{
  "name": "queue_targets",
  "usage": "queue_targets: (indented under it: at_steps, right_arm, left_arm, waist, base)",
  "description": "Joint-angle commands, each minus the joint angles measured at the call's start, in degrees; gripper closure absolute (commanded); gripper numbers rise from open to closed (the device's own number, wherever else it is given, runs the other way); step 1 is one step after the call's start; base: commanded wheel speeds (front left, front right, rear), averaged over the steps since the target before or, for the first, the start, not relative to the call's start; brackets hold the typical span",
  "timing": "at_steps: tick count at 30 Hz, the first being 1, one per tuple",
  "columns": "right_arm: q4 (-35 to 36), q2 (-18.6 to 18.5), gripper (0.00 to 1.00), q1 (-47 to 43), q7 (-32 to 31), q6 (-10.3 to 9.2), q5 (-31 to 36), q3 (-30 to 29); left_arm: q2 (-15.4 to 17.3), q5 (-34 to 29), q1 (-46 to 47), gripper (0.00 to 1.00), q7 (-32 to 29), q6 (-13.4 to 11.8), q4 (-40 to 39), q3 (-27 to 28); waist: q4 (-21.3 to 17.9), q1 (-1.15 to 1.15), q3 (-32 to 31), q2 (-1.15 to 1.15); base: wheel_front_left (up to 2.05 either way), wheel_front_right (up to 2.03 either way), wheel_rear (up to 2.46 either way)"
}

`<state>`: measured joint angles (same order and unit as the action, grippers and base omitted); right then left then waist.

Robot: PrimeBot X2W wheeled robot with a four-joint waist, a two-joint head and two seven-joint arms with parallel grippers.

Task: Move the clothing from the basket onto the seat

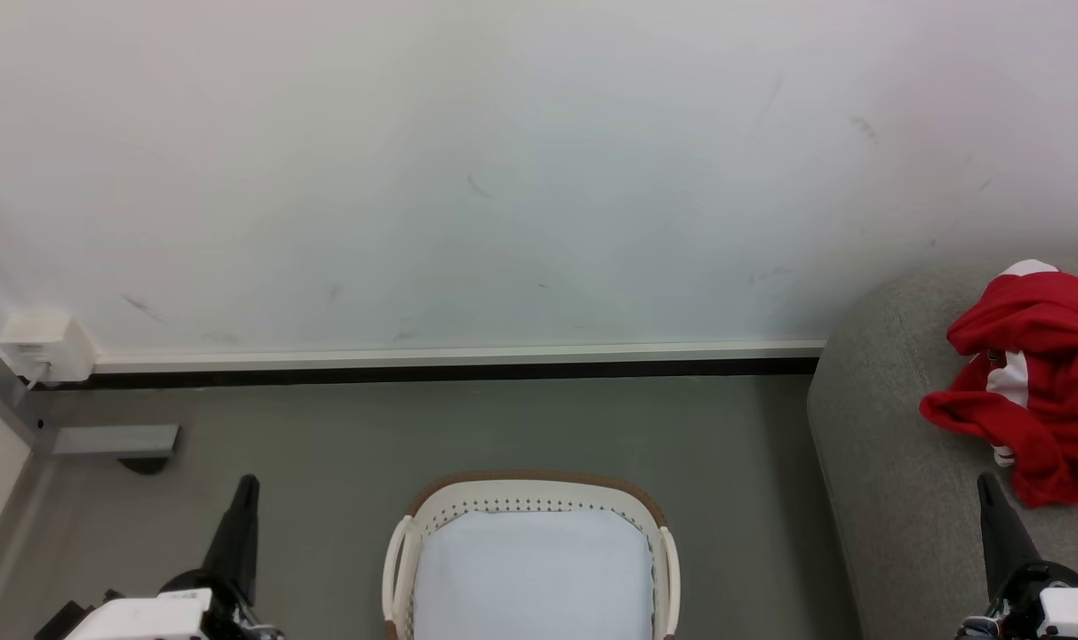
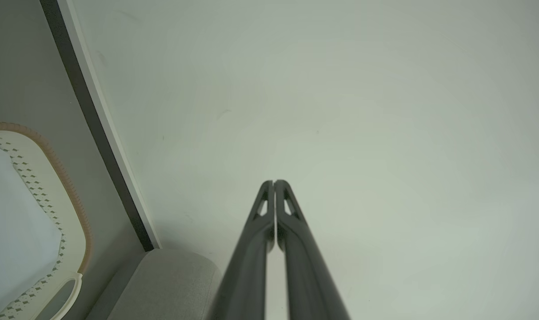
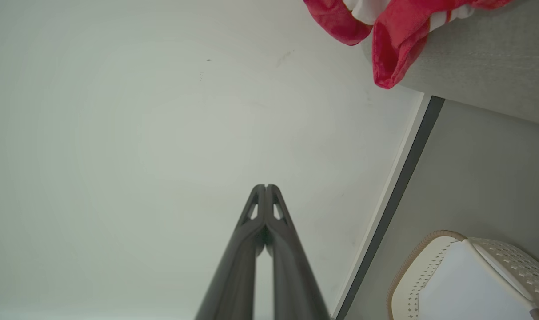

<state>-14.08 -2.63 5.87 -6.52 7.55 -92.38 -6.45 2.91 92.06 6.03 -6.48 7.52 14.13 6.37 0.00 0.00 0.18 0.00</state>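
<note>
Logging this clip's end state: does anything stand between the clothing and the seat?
Nothing visible does. The clothing lies on the seat; the basket shows its white base. The left gripper and right gripper are shut, apart from the clothing.

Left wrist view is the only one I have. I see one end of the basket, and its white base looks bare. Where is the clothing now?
Observer: The clothing lies as a red heap on the seat, at the right of the head view.
Operator: Is there any garment in the other part of the basket?
Observer: The head view shows none on the white base of the basket; the picture's edge cuts off its near end.
Operator: And the right gripper?
Observer: The right gripper is shut on nothing and points at the wall.
</note>
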Motion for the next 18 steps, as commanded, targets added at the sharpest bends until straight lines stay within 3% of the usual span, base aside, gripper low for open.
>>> queue_targets:
  at_steps: [1, 18]
  right_arm:
    - [0.2, -0.5, 1.0, 0.7, -0.2, -0.12, -0.1, -0.2]
    - [0.2, -0.5, 1.0, 0.7, -0.2, -0.12, -0.1, -0.2]
  left_arm:
    - [0.2, 0.8, 0.5, 1.0, -0.1, -0.1, -0.2, 0.2]
    - [0.1, 0.8, 0.5, 1.0, -0.2, -0.1, -0.2, 0.2]
  waist:
    - [0.0, 0.0, 0.0, 0.0]
    - [0.0, 0.0, 0.0, 0.0]
  base:
    - [0.0, 0.0, 0.0]
    - [0.0, 0.0, 0.0]
